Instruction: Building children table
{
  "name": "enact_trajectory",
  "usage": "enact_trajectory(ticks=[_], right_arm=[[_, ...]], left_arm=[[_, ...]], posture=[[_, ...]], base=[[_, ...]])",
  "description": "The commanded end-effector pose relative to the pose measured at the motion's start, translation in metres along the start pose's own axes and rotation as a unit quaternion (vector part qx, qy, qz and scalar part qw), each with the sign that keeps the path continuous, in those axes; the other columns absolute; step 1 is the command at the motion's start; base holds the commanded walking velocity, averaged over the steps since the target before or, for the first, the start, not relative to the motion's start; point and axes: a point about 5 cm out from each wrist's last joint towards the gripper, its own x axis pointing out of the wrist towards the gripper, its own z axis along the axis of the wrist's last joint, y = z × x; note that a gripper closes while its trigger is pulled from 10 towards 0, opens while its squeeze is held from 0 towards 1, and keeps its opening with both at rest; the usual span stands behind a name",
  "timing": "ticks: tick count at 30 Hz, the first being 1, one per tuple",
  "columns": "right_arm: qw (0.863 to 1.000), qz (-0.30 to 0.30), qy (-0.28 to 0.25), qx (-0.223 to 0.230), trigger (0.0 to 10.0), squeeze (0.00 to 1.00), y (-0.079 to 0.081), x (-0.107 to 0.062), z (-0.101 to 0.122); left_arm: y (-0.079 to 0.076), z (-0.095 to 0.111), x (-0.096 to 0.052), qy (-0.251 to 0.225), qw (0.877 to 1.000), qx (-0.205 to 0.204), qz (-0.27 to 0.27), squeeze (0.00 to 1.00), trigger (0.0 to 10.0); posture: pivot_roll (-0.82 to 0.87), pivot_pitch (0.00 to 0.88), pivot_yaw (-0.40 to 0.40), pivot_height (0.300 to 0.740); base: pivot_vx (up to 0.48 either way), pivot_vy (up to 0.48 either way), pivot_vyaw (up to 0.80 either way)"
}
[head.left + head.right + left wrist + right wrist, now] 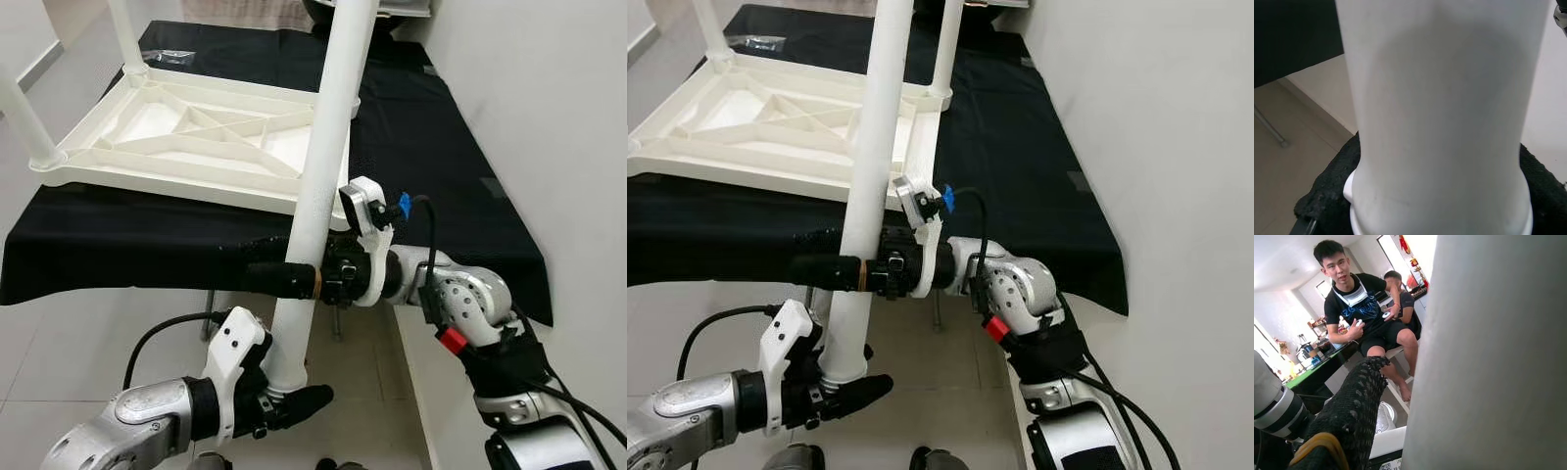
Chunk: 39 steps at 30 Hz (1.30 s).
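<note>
The white plastic tabletop lies upside down on a black-covered table, with short legs standing at its far-left corner and near-left corner. A loose white table leg stands nearly upright in front of the table's near edge, leaning across the tabletop's near right corner. My left gripper is shut around its flared lower end, black fingers hugging the base. My right gripper is open around the leg's middle, one long finger lying across it.
A white wall runs close along the right. Pale tiled floor lies below the table's front edge. A small clear bag rests at the far end of the black cloth. Two people sit across the room.
</note>
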Motion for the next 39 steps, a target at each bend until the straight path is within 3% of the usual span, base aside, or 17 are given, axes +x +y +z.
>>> enact_trajectory(ticks=[1, 15, 16, 17, 18, 35, 36, 39], right_arm=[[1.000, 0.016, 0.002, 0.003, 10.0, 0.00, 0.0023, 0.0016, 0.0020], [0.999, 0.034, 0.021, 0.008, 10.0, 0.00, 0.0058, 0.0018, -0.0038], [0.999, 0.035, 0.021, 0.009, 5.3, 0.00, 0.0058, 0.0020, -0.0040], [0.999, 0.035, 0.021, 0.009, 5.3, 0.00, 0.0058, 0.0020, -0.0040], [0.999, 0.035, 0.022, 0.008, 0.0, 0.00, 0.0057, 0.0021, -0.0042], [0.999, 0.037, 0.019, 0.009, 0.0, 0.00, 0.0060, 0.0019, -0.0041], [0.999, 0.036, 0.017, 0.009, 0.0, 0.00, 0.0061, 0.0016, -0.0038], [0.999, 0.034, 0.013, 0.006, 0.0, 0.00, 0.0061, -0.0001, -0.0017]], left_arm=[[-0.0063, 0.0000, 0.0005, 0.004, 1.000, -0.001, -0.016, 0.00, 10.0], [-0.0068, -0.0005, 0.0001, 0.006, 1.000, -0.007, -0.017, 0.00, 10.0], [-0.0068, -0.0004, 0.0001, 0.006, 1.000, -0.006, -0.018, 0.00, 10.0], [-0.0068, -0.0004, 0.0001, 0.006, 1.000, -0.006, -0.018, 0.00, 10.0], [-0.0066, -0.0005, 0.0002, 0.006, 1.000, -0.008, -0.018, 0.00, 10.0], [-0.0028, -0.0058, 0.0017, 0.033, 0.999, -0.019, -0.009, 0.00, 10.0], [-0.0019, -0.0065, 0.0017, 0.032, 0.999, -0.019, -0.003, 1.00, 10.0], [-0.0020, -0.0077, 0.0008, 0.031, 0.999, -0.014, -0.003, 1.00, 10.0]], posture=[[0.13, 0.180, -0.093, 0.740], [0.12, 0.180, -0.087, 0.740], [0.12, 0.180, -0.087, 0.740], [0.12, 0.180, -0.087, 0.740], [0.12, 0.180, -0.087, 0.740], [0.12, 0.191, -0.085, 0.740], [0.12, 0.187, -0.085, 0.740], [0.12, 0.184, -0.085, 0.740]], base=[[0.000, 0.000, 0.00], [0.000, 0.000, 0.00], [0.000, 0.000, 0.00], [0.000, 0.000, 0.00], [0.000, 0.000, 0.00], [0.000, 0.000, 0.00], [0.000, 0.000, 0.00], [0.000, 0.000, 0.00]])
